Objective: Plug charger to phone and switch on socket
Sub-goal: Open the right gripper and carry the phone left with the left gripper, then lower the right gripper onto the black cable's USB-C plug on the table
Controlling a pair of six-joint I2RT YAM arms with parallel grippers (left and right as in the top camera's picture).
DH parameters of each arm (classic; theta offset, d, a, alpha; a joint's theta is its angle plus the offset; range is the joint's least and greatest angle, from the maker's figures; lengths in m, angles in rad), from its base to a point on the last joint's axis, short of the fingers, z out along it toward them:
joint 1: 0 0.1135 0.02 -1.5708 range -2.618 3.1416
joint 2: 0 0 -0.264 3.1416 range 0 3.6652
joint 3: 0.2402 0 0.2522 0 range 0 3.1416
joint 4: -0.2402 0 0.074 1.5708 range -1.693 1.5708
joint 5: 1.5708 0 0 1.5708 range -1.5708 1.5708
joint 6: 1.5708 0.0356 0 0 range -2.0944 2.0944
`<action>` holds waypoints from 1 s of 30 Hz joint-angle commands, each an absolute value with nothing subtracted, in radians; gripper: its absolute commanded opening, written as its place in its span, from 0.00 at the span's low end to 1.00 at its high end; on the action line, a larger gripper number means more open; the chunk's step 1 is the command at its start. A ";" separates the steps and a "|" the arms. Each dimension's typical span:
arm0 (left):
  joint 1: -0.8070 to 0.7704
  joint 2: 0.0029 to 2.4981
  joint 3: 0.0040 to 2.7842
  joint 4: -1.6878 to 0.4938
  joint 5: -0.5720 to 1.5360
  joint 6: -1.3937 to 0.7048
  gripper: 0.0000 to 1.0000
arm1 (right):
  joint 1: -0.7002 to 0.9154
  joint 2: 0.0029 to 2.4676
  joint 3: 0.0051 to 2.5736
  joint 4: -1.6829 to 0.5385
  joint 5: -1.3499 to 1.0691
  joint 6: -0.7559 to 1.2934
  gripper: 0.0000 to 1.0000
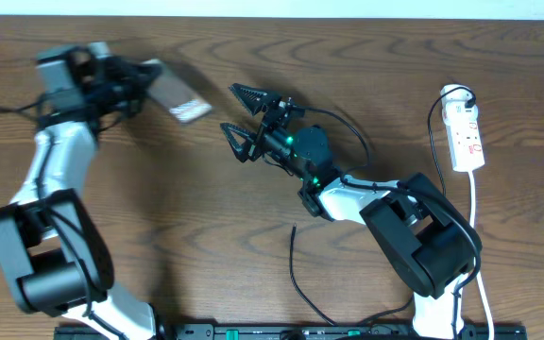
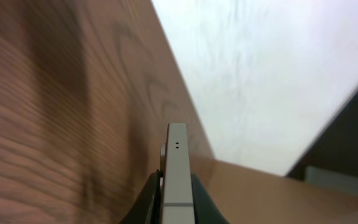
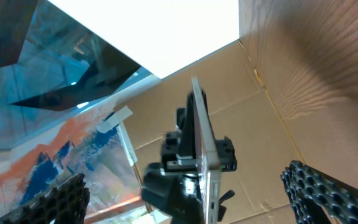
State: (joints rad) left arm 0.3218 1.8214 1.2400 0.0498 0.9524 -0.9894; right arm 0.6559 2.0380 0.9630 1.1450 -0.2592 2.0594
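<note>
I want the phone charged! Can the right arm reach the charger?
Probably yes. The charger lies loose on the table beside that arm, nothing covering it, and the right gripper is open and empty. It would have to swing back, though.

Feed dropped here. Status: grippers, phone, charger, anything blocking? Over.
Left gripper shut on phone, edge-on. Right gripper open, empty. Charger loose on table. No obstruction seen.

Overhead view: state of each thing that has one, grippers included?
phone: clamped on edge in the left gripper, nothing plugged in
left gripper: shut on the phone
right gripper: open, empty
charger: lying loose on the table, tip free
socket: flat at the far right; switch position too small to tell
</note>
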 commanded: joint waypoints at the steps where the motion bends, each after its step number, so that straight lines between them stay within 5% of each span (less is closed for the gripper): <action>1: 0.425 1.813 1.247 0.055 1.208 -0.963 0.07 | 0.628 2.031 0.968 1.140 -0.332 2.007 0.99; 7: 0.514 1.813 1.247 0.123 1.549 -0.891 0.08 | 0.567 2.031 0.969 1.166 -0.435 1.692 0.99; 11: 0.505 1.810 1.247 0.184 1.573 -0.883 0.08 | 0.464 2.031 1.078 1.096 -0.695 1.474 0.99; 15: 0.462 1.810 1.247 0.256 1.573 -0.829 0.07 | 0.396 2.031 1.308 0.671 -0.964 1.180 0.99; 20: 0.390 1.810 1.247 0.257 1.573 -0.674 0.07 | 0.385 2.031 1.527 -0.012 -0.975 0.757 0.99; 30: 0.334 1.810 1.247 0.257 1.573 -0.609 0.07 | 0.389 2.031 1.589 -0.609 -0.634 0.630 0.99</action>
State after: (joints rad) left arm 0.3313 1.8217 1.2381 0.2508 1.5406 -0.6407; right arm 0.3866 2.0354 1.5723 -0.5446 -0.7536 0.6945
